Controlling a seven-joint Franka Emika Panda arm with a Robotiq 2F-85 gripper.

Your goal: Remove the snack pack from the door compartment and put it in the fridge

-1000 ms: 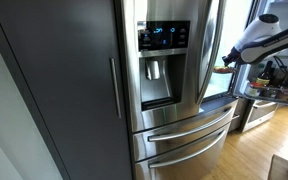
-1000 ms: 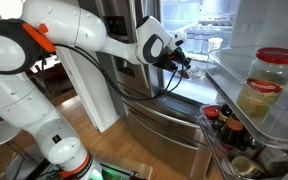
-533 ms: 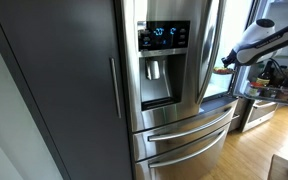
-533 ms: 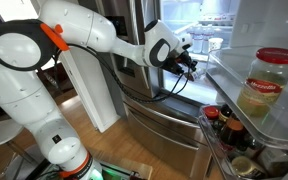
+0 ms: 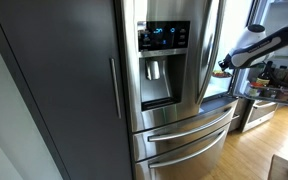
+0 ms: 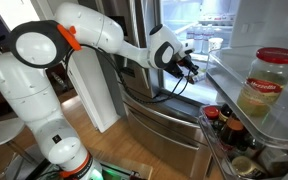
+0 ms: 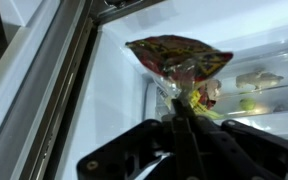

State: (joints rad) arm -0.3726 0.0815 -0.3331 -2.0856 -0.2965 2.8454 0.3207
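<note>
The stainless-steel fridge (image 5: 174,120) with its blue-lit dispenser panel has its right door open; it also shows in an exterior view (image 6: 169,120). My gripper (image 7: 180,108) is shut on the snack pack (image 7: 179,58), a partly clear red and yellow patterned pouch that sticks out ahead of the fingers toward the lit fridge interior. In an exterior view the gripper (image 6: 189,65) reaches into the open fridge at shelf height. In an exterior view the pouch (image 5: 223,70) hangs at the gripper by the fridge opening.
The open door's clear compartments (image 6: 259,100) hold a large jar (image 6: 267,82) and several bottles (image 6: 224,125) below. A tall dark grey cabinet (image 5: 54,90) stands beside the fridge. Food items (image 7: 254,82) lie on the inner shelf. The door frame (image 7: 59,70) is close on the left.
The arm has reached further toward the fridge interior, carrying the snack pack with it. The gripper stays shut.
</note>
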